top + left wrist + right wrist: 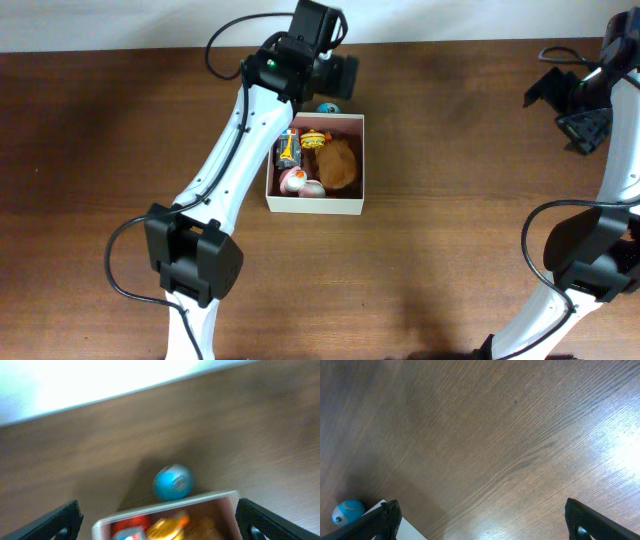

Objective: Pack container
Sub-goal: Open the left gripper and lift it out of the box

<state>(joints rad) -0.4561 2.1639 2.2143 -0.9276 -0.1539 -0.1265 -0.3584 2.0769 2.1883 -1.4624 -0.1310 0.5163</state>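
The container [353, 170] is a square shallow cardboard box with cream outer walls, at the table's middle. It holds several small toys, among them a brown one [339, 165] and an orange-yellow one [314, 139]. A blue ball [328, 108] lies on the table just behind the container's far wall; it also shows in the left wrist view [172, 482] and the right wrist view [348, 511]. My left gripper [340, 78] is open and empty, above the container's far edge [165, 509]. My right gripper [580, 100] is open and empty at the far right, over bare table.
The table [470, 200] is dark brown wood. A white wall strip runs along its far edge [450, 20]. The container's corner shows at the lower left of the right wrist view [412, 532].
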